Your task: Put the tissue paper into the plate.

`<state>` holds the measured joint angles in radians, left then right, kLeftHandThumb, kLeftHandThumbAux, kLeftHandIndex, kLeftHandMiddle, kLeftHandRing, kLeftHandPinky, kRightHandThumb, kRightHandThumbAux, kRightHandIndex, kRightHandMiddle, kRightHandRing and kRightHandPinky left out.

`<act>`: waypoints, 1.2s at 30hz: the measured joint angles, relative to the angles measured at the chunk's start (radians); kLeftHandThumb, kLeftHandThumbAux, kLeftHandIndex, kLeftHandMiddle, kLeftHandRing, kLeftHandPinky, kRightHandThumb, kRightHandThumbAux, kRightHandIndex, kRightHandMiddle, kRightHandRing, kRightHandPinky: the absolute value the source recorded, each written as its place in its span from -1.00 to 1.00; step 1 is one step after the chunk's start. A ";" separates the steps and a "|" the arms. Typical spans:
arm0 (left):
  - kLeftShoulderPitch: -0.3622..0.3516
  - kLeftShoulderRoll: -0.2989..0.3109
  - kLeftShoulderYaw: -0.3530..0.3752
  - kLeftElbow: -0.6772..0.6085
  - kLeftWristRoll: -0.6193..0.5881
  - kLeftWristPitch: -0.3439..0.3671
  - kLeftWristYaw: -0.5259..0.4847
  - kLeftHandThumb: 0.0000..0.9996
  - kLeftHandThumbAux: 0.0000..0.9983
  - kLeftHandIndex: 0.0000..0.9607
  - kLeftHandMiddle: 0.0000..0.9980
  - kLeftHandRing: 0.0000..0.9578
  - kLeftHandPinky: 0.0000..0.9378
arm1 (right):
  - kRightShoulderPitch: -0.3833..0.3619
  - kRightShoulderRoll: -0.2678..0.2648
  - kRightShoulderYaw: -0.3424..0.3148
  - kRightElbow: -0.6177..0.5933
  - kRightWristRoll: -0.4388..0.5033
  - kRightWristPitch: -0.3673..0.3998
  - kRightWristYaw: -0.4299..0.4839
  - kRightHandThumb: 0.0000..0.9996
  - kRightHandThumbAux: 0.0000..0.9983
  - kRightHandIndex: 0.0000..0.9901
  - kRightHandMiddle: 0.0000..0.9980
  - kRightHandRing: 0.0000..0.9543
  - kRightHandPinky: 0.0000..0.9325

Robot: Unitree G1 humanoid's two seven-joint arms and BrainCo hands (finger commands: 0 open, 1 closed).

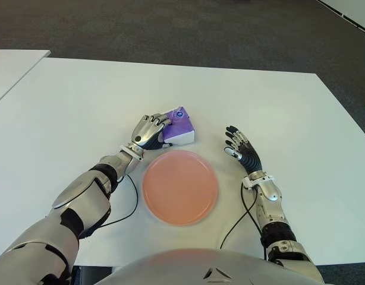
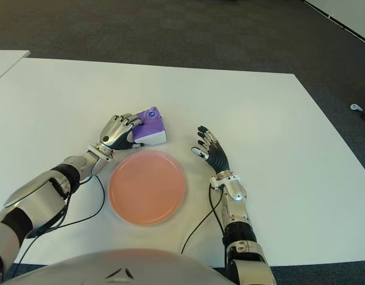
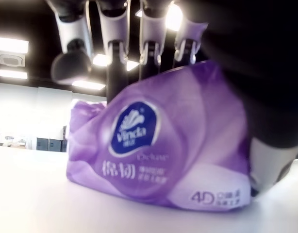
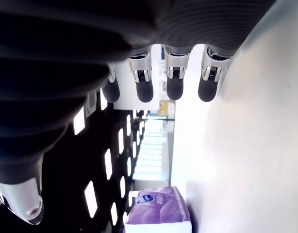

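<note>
The purple tissue pack point(image 1: 179, 126) sits on the white surface point(image 1: 277, 107), just beyond the far rim of the pink plate point(image 1: 180, 186) and not in it. The left hand point(image 1: 150, 131) lies against the pack's left side, its fingers point(image 3: 113, 34) draped over the top of the wrapper and its thumb at the near end, closed around it. The right hand point(image 1: 241, 151) shows to the right of the plate, fingers spread and holding nothing.

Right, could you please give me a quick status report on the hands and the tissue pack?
Left hand closed on tissue pack, pack on table behind plate. Right hand open, right of plate. Nothing blocking.
</note>
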<state>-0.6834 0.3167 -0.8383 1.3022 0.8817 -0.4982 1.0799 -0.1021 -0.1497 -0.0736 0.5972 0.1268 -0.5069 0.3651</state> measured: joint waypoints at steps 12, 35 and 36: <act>-0.034 0.026 0.079 -0.001 -0.041 -0.049 -0.089 0.43 0.41 -0.08 0.74 0.76 0.79 | -0.019 -0.001 -0.012 0.021 0.000 -0.002 -0.002 -1.00 0.31 -1.00 -1.00 -1.00 -1.00; -0.132 0.160 0.357 -0.218 -0.178 -0.183 -0.161 0.43 0.40 -0.08 0.71 0.77 0.83 | -0.039 -0.006 -0.018 0.024 -0.001 0.029 -0.022 -1.00 0.27 -1.00 -1.00 -1.00 -1.00; -0.134 0.162 0.365 -0.231 -0.181 -0.186 -0.164 0.43 0.40 -0.08 0.71 0.77 0.84 | -0.039 -0.006 -0.018 0.024 -0.001 0.030 -0.024 -1.00 0.27 -1.00 -1.00 -1.00 -1.00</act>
<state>-0.8173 0.4791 -0.4732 1.0715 0.7010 -0.6842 0.9159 -0.1412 -0.1559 -0.0914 0.6207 0.1262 -0.4768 0.3415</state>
